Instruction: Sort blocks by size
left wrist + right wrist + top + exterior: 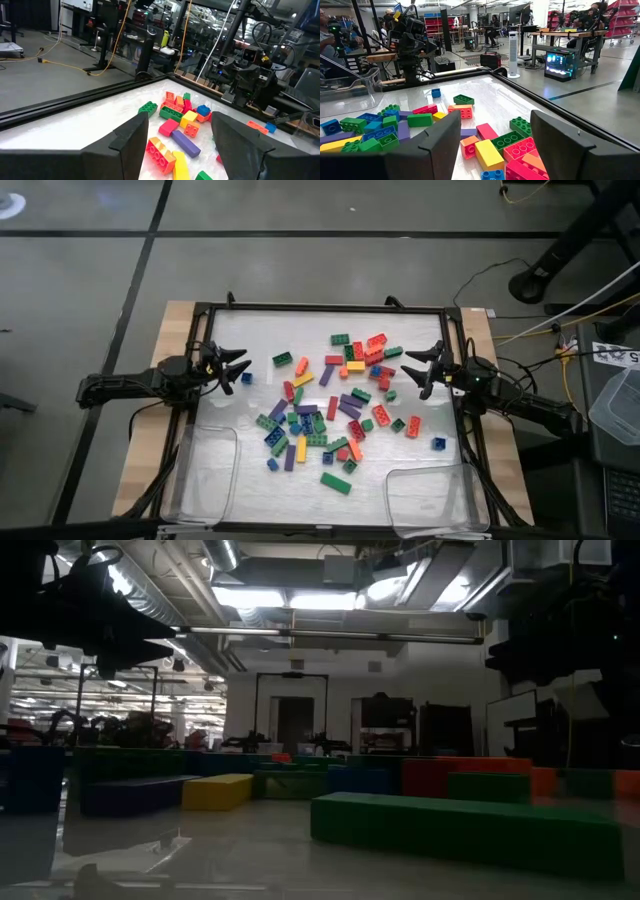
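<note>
Blocks [335, 415]: mixed scatter, centre of the white mat [255, 330].
Left gripper [235, 366]: mat's left edge, jaws spread, empty.
Right gripper [422, 368]: mat's right edge, jaws spread, empty.
Advice: pick isolated blocks first, descending squarely.

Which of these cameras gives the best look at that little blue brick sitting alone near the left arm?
The high view shows the lone blue brick best: it lies apart from the pile, just beyond the open left gripper. The right wrist view also shows it, larger, near the far side of the mat. The low and left wrist views do not show it clearly.
</note>
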Controlling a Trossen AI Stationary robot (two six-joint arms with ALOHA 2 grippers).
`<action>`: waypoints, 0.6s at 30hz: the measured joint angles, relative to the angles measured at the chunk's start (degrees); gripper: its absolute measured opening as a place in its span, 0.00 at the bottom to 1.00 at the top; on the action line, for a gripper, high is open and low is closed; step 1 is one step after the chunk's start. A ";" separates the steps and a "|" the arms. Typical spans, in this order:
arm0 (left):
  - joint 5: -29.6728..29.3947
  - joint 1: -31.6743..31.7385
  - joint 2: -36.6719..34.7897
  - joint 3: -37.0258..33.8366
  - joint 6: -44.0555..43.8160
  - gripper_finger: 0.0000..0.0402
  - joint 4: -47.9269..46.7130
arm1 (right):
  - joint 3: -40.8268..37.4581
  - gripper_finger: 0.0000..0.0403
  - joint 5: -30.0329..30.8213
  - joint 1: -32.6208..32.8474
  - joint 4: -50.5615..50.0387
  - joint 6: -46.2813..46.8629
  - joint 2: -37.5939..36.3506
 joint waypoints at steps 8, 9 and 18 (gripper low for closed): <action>0.00 -0.01 0.01 0.01 0.00 0.51 0.00 | 0.00 0.59 0.00 -0.01 0.11 0.00 0.01; 0.00 0.02 0.01 0.00 0.00 0.51 0.00 | -0.02 0.59 0.02 0.01 0.32 -0.01 0.02; 0.00 0.00 0.01 0.01 0.00 0.51 -0.01 | -0.04 0.59 0.48 0.01 1.64 0.00 0.00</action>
